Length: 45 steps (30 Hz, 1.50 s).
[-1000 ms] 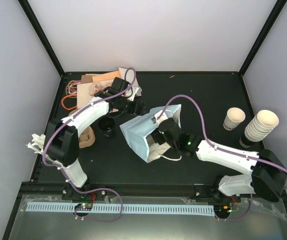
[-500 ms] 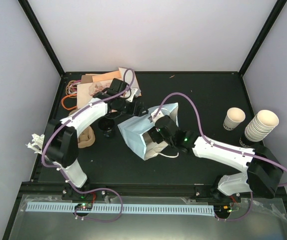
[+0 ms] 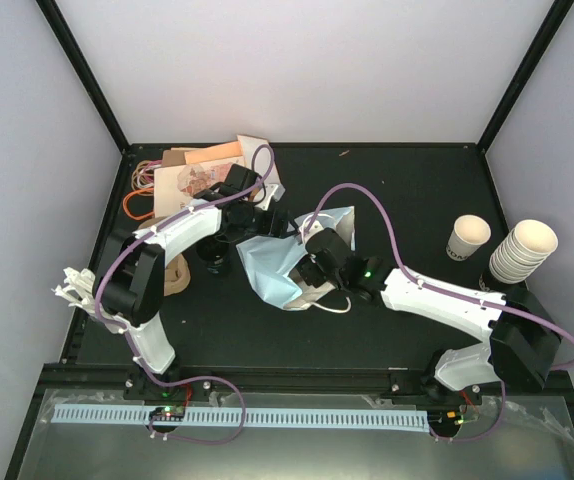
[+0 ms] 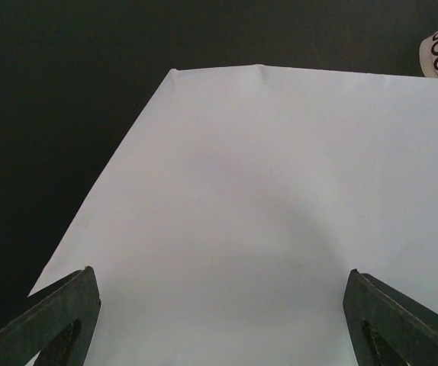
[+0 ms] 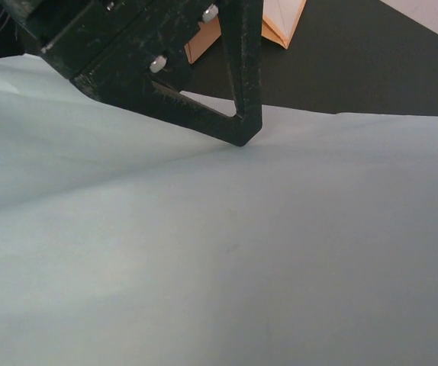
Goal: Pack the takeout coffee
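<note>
At the far left we see a crumpled white paper wad (image 3: 71, 284), then a brown pulp cup carrier (image 3: 175, 276). Just right of it stands the takeout coffee (image 3: 211, 256), a small cup under a round black plastic lid, partly hidden by the left arm. It sits on the black table (image 3: 417, 180), outside and just left of the pale blue paper bag (image 3: 272, 268). The left gripper (image 3: 267, 218) hovers over the bag's upper edge, fingers (image 4: 66, 305) spread wide, holding nothing. The right gripper (image 3: 313, 262) is at the bag's mouth. One finger (image 5: 238, 91) presses on the paper and the other is hidden, so we cannot tell whether it grips. Far right stand a single cream paper cup (image 3: 467, 238) and a stack of cream paper cups (image 3: 522, 250).
</note>
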{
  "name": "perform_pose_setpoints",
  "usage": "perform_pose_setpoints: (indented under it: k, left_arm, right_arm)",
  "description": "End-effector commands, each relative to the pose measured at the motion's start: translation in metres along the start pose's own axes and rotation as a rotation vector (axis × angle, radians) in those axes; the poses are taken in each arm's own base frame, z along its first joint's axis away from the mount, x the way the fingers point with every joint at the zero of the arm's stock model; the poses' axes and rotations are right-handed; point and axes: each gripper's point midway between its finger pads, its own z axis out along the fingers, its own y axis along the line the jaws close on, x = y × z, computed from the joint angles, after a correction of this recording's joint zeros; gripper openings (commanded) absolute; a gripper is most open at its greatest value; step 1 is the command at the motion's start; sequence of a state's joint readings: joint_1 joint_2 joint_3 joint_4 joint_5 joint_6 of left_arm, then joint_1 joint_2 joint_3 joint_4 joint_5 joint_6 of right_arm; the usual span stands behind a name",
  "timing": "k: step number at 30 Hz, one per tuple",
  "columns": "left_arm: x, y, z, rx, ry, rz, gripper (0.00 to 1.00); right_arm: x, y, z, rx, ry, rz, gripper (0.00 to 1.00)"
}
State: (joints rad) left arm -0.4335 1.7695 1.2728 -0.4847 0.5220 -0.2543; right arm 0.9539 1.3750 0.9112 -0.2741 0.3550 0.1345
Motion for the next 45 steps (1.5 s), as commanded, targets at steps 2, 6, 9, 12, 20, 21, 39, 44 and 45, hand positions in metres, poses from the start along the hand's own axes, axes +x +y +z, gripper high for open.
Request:
perform_pose_setpoints:
  k: [2,6,9,12,20,21,39,44,45]
  left_arm:
    - [0.023,0.014,0.02,-0.032,0.079,-0.025,0.89]
    - [0.02,0.015,0.018,-0.036,0.078,-0.025,0.9]
    - [0.013,0.007,0.011,0.005,0.064,-0.028,0.91]
    - [0.006,-0.002,0.005,0.056,0.047,-0.037,0.91]
    - [0.015,0.001,0.015,0.1,0.087,-0.094,0.91]
    - [0.015,0.0,0.015,0.106,0.087,-0.096,0.91]
    - [0.031,-0.034,0.016,0.27,0.114,-0.153,0.91]
    - [0.042,-0.045,0.019,0.296,0.134,-0.155,0.91]
    - [0.044,-0.049,0.02,0.301,0.137,-0.153,0.91]
  right_arm:
    - [-0.012,-0.001,-0.003,-0.002,-0.01,-0.01,0.41]
    - [-0.018,-0.005,-0.006,0.015,-0.016,-0.013,0.41]
    - [-0.024,-0.007,-0.012,0.014,-0.033,-0.01,0.41]
    - [-0.028,-0.009,-0.019,0.017,-0.043,-0.01,0.41]
    - [-0.035,-0.013,-0.034,0.01,-0.051,-0.006,0.41]
    - [-0.035,-0.013,-0.036,0.009,-0.048,-0.007,0.41]
    - [-0.023,-0.017,-0.055,-0.014,0.005,-0.015,0.4]
    - [-0.015,-0.015,-0.063,-0.041,0.029,-0.013,0.4]
    - [-0.014,-0.015,-0.065,-0.046,0.038,-0.011,0.4]
